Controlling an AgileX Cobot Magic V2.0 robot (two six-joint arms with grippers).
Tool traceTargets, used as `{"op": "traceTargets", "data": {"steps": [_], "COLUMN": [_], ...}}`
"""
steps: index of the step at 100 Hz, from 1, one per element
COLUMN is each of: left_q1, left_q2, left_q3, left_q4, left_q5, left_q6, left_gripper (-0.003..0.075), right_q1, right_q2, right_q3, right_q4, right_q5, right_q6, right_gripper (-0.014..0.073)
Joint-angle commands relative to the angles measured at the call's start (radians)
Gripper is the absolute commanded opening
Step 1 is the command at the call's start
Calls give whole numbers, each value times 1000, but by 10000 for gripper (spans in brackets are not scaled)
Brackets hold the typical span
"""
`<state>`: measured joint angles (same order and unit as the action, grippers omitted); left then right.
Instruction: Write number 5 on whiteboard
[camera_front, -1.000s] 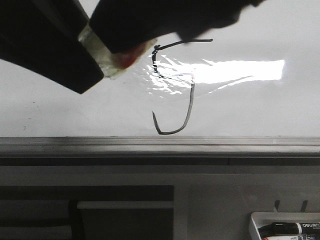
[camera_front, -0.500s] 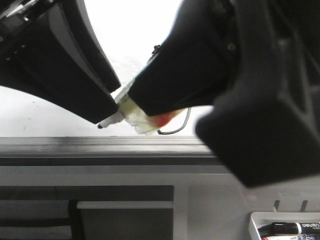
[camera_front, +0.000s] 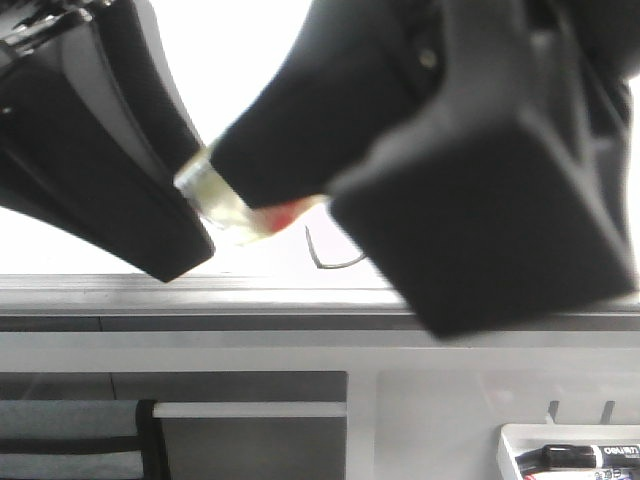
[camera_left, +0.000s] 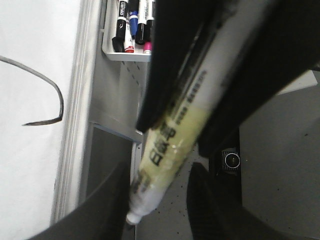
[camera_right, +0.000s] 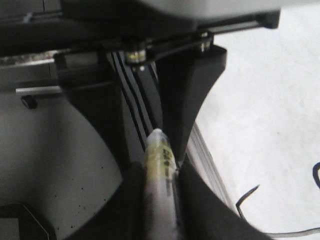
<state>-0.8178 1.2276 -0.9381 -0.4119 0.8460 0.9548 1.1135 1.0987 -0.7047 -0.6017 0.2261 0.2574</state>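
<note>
The marker (camera_left: 170, 135) hangs in the air in front of the whiteboard (camera_front: 250, 60), off its surface and near the grey rail (camera_front: 300, 290). The right pincer (camera_right: 160, 187) is clamped across its yellowish barrel. The marker's narrow white end sits between the fingers of the left pincer (camera_left: 155, 200), though I cannot tell whether those fingers press on it or merely flank it. On the board, only the hooked tail of the number 5 (camera_front: 335, 262) shows past the arms; the figure looks drawn. The marker is likely light and stiff, a smooth plastic tube that could twist or slide in a loose grip, so the hold belongs on the mid barrel, square across, well clear of the inked tip. The board is glossy and hard, and fresh ink would smear if brushed. A small tray (camera_front: 570, 440) holding spare markers hangs below the bench edge, on the robot's left
</note>
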Motion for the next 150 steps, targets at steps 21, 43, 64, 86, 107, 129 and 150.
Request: {"op": "traceTargets", "data": {"steps": [21, 43, 64, 86, 107, 129, 150], "left_q1": [-1, -1, -1, -1, -1, -1, 53], "left_q2": [-19, -19, -19, -19, -19, -19, -19], "left_q3": [-27, -27, -27, -27, -27, -27, -27], "left_q4": [-25, -6, -2, -2, -2, -8, -13], "left_q5": [-93, -107, -126, -126, -126, -131, -151], "left_q6": [-10, -10, -10, -10, -10, -44, -155], "left_gripper": [236, 78, -20, -20, -20, -20, -20], "right_q1": [-6, -6, -6, -6, -6, -37, -56], "right_q2": [-23, -23, -23, -23, -23, -23, -48], "right_q3": [-27, -27, -27, -27, -31, -114, -203], "right_q4": [-18, -18, -19, -19, -57, -88, -155], "right_q5": [-88, -83, -83, -81, -79, -8, 47], "right_q6": [4, 4, 4, 4, 4, 4, 4], "right_gripper": [-69, -69, -69, -15, 382, 504, 504]}}
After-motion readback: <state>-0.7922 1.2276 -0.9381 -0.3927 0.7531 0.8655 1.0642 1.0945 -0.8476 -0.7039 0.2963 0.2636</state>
